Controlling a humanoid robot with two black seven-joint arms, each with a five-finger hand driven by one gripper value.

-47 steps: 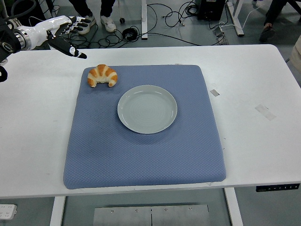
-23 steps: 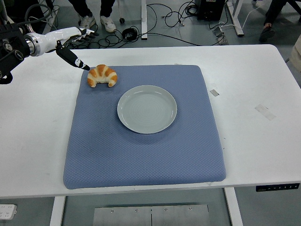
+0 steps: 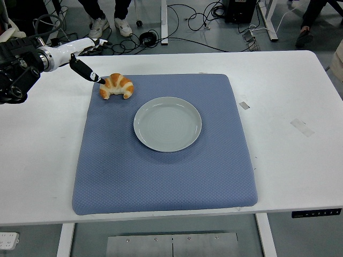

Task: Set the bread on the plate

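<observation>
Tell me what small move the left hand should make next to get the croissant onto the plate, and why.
Probably ease the left hand slightly further right and down so its fingers can close around the croissant. One dark fingertip sits at the croissant's left end, nothing is grasped, and the plate is empty.

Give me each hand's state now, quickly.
Left hand: open, holding nothing, one fingertip at the golden crescent-shaped croissant on the blue mat.
Right hand: not in view.
</observation>
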